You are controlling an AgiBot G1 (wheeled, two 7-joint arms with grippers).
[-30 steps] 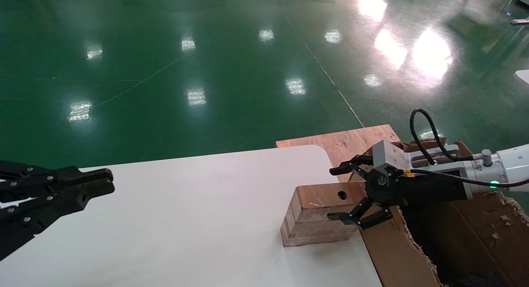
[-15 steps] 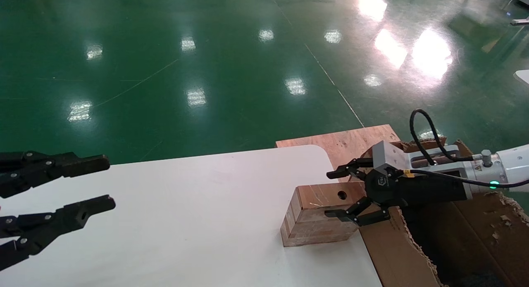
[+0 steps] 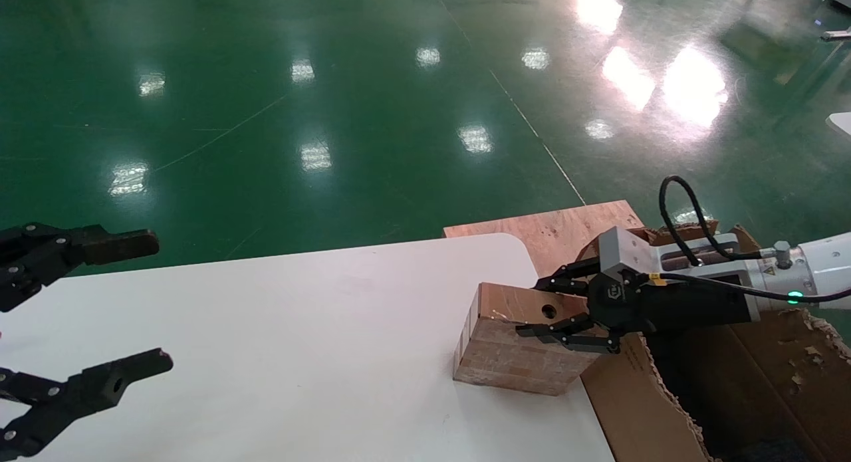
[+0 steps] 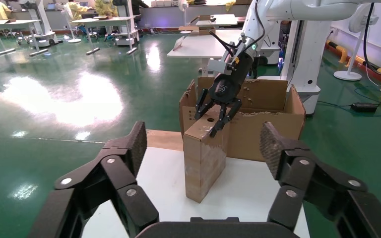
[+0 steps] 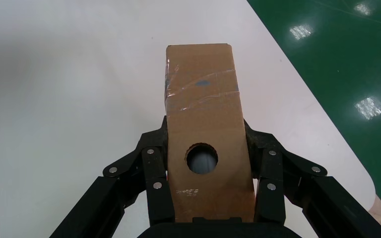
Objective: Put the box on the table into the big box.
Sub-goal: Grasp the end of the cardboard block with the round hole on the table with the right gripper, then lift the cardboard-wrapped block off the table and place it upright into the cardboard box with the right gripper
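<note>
1. At the table's (image 3: 299, 329) right edge, your right gripper (image 3: 552, 306) clamps the box (image 3: 518, 349) from both sides, its round hole facing up.
2. Beside it, the big box (image 3: 764, 382) stands open; its inside is too dark to make out, and no print is readable.
3. Your left gripper (image 3: 100, 309) hovers wide open, holding nothing.

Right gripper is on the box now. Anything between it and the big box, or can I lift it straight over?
Nothing visible stands between them. The right gripper is shut on the box at the table edge, and the big box sits right beside it. Only its ragged near wall must be cleared. The left gripper is open, far across the table.
</note>
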